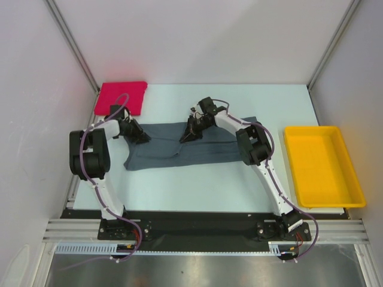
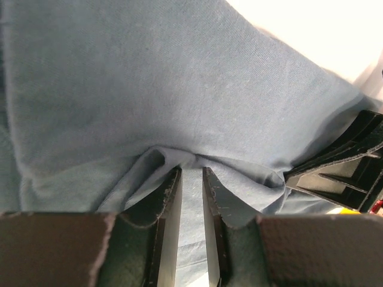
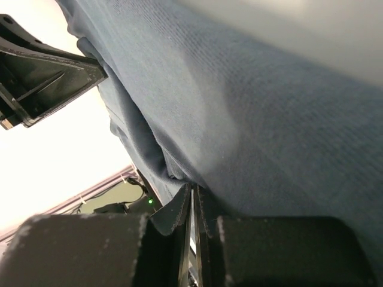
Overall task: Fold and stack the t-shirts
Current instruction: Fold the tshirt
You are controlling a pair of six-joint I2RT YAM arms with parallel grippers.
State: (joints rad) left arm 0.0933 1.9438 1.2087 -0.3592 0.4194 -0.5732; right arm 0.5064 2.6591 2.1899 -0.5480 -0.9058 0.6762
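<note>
Fold in progress: left gripper point(image 2: 191, 173) slightly open, right gripper point(image 3: 193, 188) clamping a pinch of the grey t-shirt point(image 1: 203, 154); the red t-shirt point(image 1: 122, 97), apparently folded, lies beyond the left gripper, unstacked.

**Overhead view:** bright, even, diffuse light from above. The pale tabletop point(image 1: 197, 185) carries only faint, soft-edged shadows beneath the arms. The red t-shirt point(image 1: 121, 97) throws a pink tint onto the left wall point(image 1: 75, 86).

**Left wrist view:** the grey t-shirt point(image 2: 179, 89) is sharp enough to show its weave. The top right corner is blown out to white. The left fingers point(image 2: 170, 203), close to the lens, are dark and soft.

**Right wrist view:** the cloth lies mostly in shade. The background at left is overexposed to near white. The right fingers point(image 3: 178, 218) are blurred and almost black.
</note>
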